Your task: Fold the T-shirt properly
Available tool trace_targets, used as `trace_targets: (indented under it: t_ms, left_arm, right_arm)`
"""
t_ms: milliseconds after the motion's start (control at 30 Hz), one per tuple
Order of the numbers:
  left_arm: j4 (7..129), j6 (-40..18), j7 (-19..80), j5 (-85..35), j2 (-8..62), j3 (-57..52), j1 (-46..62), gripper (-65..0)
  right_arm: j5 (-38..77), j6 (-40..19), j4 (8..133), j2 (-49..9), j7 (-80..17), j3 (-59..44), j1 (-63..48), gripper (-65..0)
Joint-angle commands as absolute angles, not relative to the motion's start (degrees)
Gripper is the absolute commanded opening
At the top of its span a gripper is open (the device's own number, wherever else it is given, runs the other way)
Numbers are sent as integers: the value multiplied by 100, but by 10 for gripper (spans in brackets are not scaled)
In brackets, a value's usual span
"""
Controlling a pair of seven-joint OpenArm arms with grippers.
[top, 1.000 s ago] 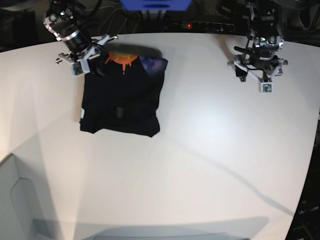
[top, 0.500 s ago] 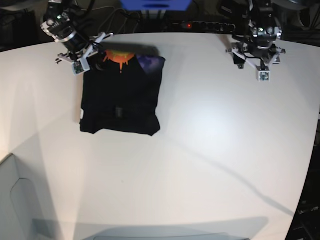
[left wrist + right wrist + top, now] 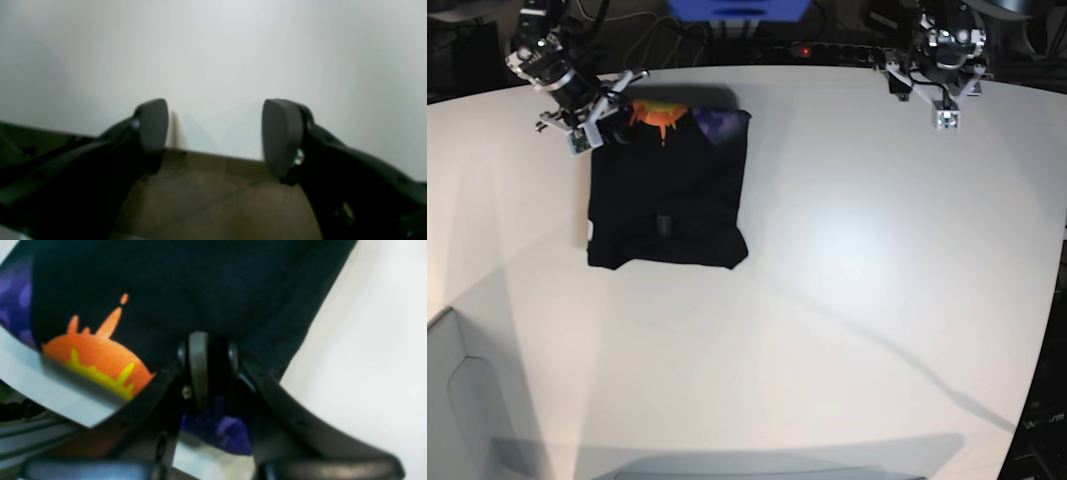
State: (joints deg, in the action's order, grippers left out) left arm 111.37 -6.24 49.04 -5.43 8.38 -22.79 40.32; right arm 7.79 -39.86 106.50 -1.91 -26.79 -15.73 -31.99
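Observation:
The black T-shirt (image 3: 667, 195) lies folded into a rough square at the table's far left, with its orange sunburst print (image 3: 655, 113) and purple patch (image 3: 722, 122) showing along the far edge. The right wrist view shows the same T-shirt (image 3: 206, 283) and orange print (image 3: 96, 356) close up. My right gripper (image 3: 612, 118) is at the shirt's far left corner. Seen from the wrist, this right gripper (image 3: 208, 368) is shut on a fold of the black cloth. My left gripper (image 3: 935, 88) hovers at the far right, away from the shirt. From its own camera the left gripper (image 3: 213, 133) is open and empty over the table's edge.
The white table (image 3: 847, 280) spreads out in front and to the right of the shirt. A power strip (image 3: 832, 50) and a blue object (image 3: 737, 8) sit behind the far edge. A grey shape (image 3: 452, 400) stands at the lower left corner.
My right gripper has barely moved, and the shirt's printed edge has hardly shifted. My left arm has moved back to the far right edge, jaws still wide.

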Motion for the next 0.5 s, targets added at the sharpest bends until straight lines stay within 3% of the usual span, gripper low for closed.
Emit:
trace_targets:
  t_ms: [0, 467]
  left_arm:
    - [11240, -602, 4857, -541, 866, -2299, 4127, -225]
    - [11240, -602, 4875, -1226, 927, -2352, 4602, -225]
  right_arm:
    - [804, -4000, 10721, -215, -2615, -1596, -3222, -585]
    - [804, -4000, 10835, -295, -2607, -1596, -3116, -585]
